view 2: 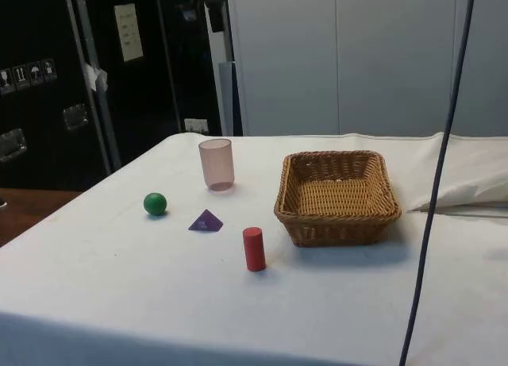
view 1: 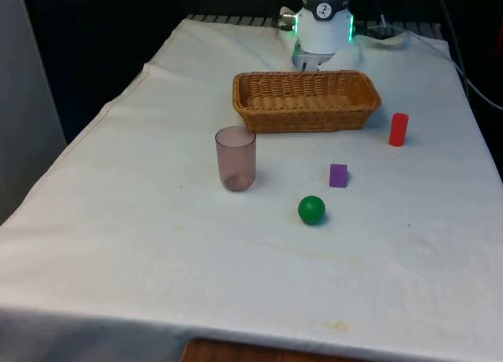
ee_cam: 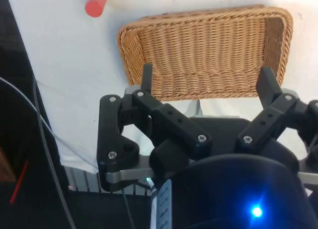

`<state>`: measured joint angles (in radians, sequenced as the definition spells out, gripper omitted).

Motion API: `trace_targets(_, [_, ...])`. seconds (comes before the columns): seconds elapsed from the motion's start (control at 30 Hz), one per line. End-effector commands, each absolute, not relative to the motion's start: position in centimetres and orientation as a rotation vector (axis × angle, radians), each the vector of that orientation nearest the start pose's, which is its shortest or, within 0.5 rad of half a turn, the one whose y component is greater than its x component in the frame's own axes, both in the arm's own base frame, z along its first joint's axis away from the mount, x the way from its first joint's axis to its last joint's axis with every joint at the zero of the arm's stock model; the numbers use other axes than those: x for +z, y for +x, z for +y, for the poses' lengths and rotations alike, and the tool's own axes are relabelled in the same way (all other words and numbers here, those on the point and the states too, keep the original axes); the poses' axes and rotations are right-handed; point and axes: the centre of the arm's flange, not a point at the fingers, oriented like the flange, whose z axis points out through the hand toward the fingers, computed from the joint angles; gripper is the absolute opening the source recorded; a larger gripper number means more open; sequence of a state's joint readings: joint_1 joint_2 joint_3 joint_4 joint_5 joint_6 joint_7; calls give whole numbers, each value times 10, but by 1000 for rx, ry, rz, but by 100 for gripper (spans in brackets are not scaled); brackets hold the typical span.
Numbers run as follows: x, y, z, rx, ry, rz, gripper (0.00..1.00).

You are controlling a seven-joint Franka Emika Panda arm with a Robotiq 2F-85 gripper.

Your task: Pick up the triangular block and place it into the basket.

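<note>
The purple triangular block [view 1: 338, 175] lies on the white cloth [view 1: 141, 244], between the green ball [view 1: 311, 210] and the red cylinder [view 1: 398, 129], apart from the wicker basket [view 1: 306, 100]. The gripper [ee_cam: 207, 80] hangs above the basket's edge, fingers spread, holding nothing. A translucent pink cup [view 1: 236, 159] stands near the basket.

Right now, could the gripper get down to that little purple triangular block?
Probably yes. The triangular block lies alone on the cloth, apart from the ball and cup; the open gripper hangs above the basket.
</note>
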<state>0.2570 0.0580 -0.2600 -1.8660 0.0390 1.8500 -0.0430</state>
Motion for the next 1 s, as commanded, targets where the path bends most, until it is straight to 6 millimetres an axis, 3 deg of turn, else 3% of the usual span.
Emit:
trace_targets(0.0, [475,569,5,110,-3116,-45,100])
trace_targets(0.4, [453,570,28,20,-3123,-58,100])
trace_targets(0.97, [413,570,38,-64,-3121,-73,100])
